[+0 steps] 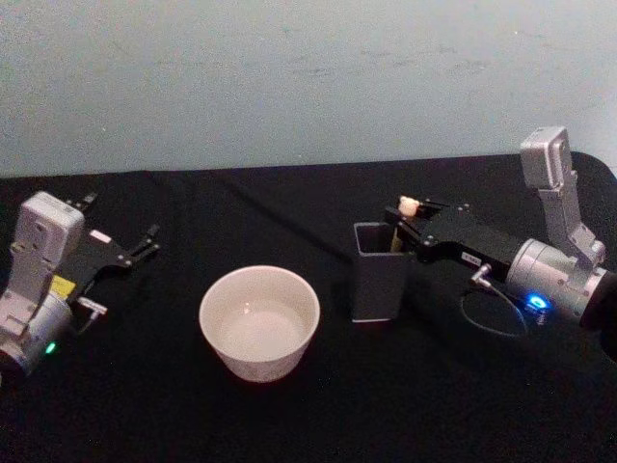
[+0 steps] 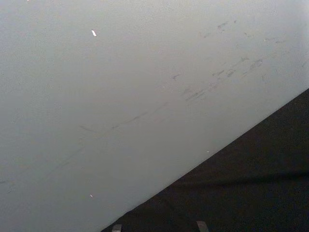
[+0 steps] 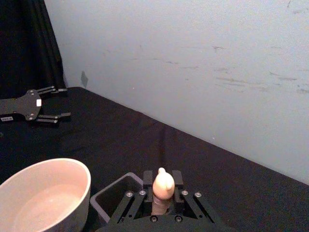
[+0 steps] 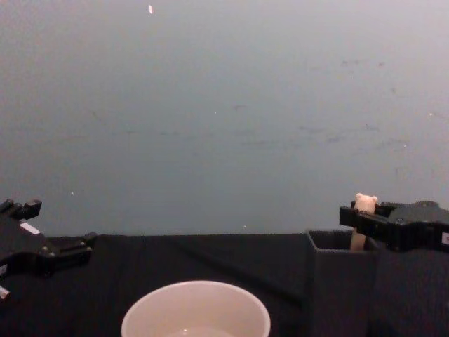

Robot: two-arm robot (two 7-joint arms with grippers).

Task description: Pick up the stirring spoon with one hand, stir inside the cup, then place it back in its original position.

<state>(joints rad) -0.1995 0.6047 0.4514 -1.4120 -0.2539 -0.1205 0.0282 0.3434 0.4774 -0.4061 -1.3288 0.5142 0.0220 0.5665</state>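
The stirring spoon (image 1: 409,204) stands upright in the dark grey square holder (image 1: 376,280), its beige bear head (image 3: 162,186) poking above the rim. My right gripper (image 1: 410,220) reaches in from the right at the holder's top and is shut on the spoon's handle just below the head. In the chest view the bear head (image 4: 363,205) peeks over the right gripper (image 4: 361,219). The cream-white cup (image 1: 258,323) sits left of the holder, a short gap between them. My left gripper (image 1: 120,227) rests open at the far left, holding nothing.
A black cloth covers the table (image 1: 308,415), which ends at a pale wall (image 1: 289,77) close behind. A loop of cable (image 1: 494,313) hangs under the right wrist. Bare cloth lies between the left gripper and the cup.
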